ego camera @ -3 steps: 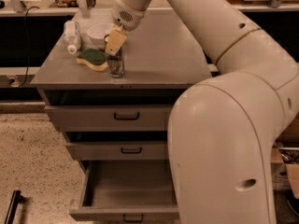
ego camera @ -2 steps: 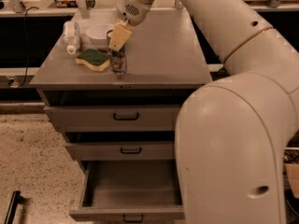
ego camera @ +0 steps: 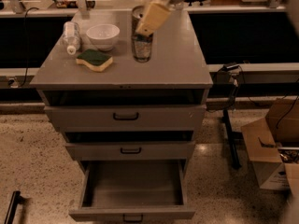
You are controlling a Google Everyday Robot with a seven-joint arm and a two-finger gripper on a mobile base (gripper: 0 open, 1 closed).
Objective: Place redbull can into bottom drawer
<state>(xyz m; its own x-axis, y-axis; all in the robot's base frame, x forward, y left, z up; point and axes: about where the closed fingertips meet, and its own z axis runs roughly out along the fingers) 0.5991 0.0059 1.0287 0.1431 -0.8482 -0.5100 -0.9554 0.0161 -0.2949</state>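
The redbull can is upright over the middle of the grey cabinet top, to the right of the sponge. My gripper comes down from the top of the view and is shut on the can's upper part, with one tan finger across its front. I cannot tell whether the can's base touches the top. The bottom drawer is pulled open at the foot of the cabinet, and its inside shows nothing in it. The two shallower drawers above are only slightly out.
A white bowl, a clear plastic bottle with a white cap and a green-and-yellow sponge sit on the left of the cabinet top. A black stand and cardboard boxes are on the floor to the right.
The can has moved right, away from the sponge, with my gripper on it. My arm no longer fills the right side of the view.
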